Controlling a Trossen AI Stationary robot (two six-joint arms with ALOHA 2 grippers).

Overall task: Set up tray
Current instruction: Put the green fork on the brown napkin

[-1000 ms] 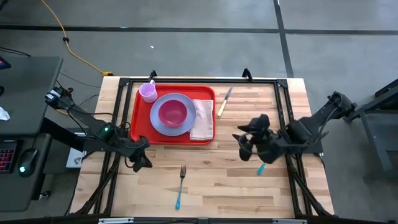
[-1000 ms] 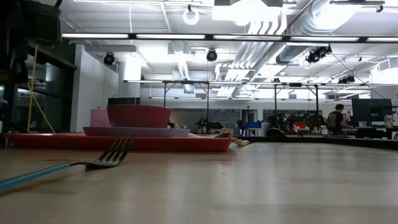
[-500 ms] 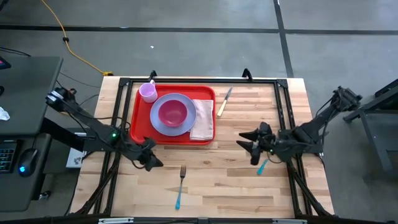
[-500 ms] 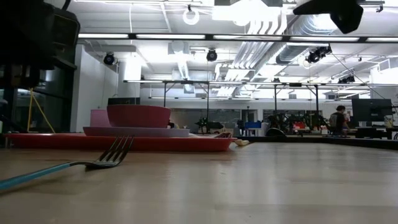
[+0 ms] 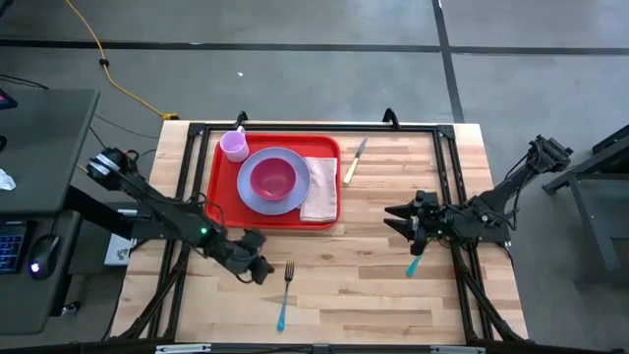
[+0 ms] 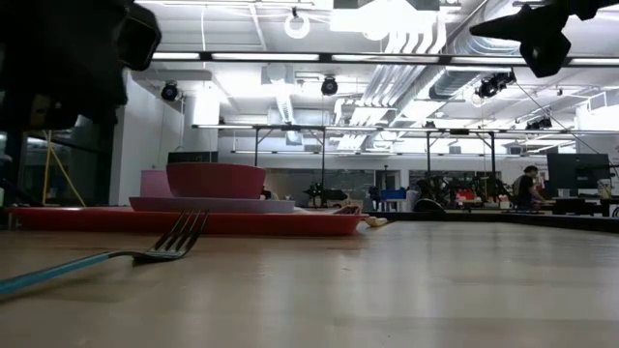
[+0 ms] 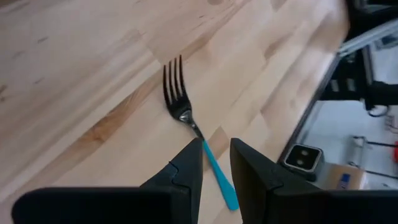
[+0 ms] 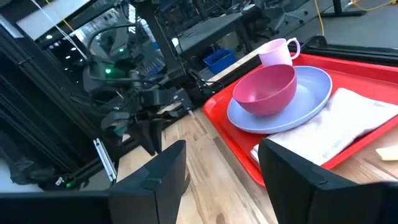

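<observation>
The red tray [image 5: 224, 202] lies at the table's far middle and carries a lavender plate [image 5: 298, 193] with a pink bowl [image 5: 272, 178], a pink cup [image 5: 234, 146] and a folded napkin [image 5: 320, 189]. A fork [image 5: 285, 293] with a blue handle lies flat on the wood near the front edge. My left gripper [image 5: 259, 271] hovers just left of it, open by a narrow gap; in the left wrist view the fork [image 7: 186, 118] lies beyond my fingertips [image 7: 216, 163]. My right gripper [image 5: 395, 216] stands open right of the tray, pointing toward it [image 8: 236, 146].
A knife [image 5: 355, 159] lies on the wood just right of the tray's far corner. The blue handle of another utensil [image 5: 414, 264] shows below the right arm. A black frame [image 5: 324, 126] runs round the table. Bare wood stretches along the near edge.
My left gripper has moved across the table toward the near right, from beside the tray's near left corner up to the fork, and has rolled a little. My right gripper has come down and tipped up from pointing down to nearly level, facing the tray. No object has moved.
</observation>
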